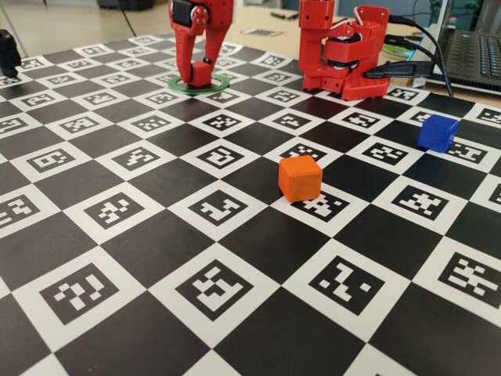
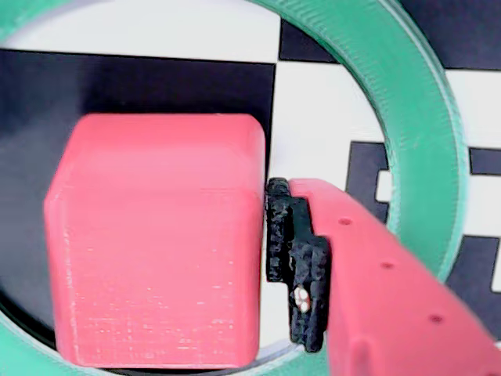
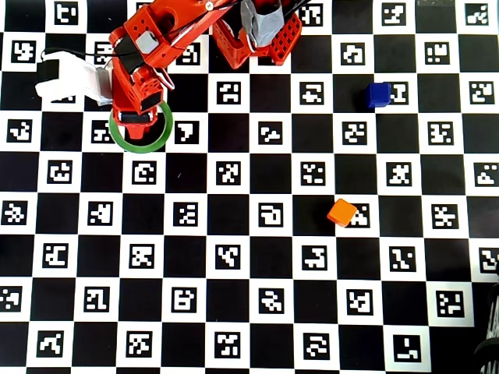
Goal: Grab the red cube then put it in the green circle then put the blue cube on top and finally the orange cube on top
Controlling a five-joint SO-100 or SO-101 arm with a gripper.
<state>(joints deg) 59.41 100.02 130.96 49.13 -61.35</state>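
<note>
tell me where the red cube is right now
The red cube sits inside the green circle at the far left of the fixed view, between the fingers of the gripper, far from the other cubes.

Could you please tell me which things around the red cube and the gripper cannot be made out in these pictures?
- Overhead view: the red cube is hidden under the arm; only the green circle shows.
- Wrist view: only one finger of the gripper shows beside the red cube; the other is out of view, so the grip is unclear.
- Fixed view: the gripper is too small to judge contact.
</note>
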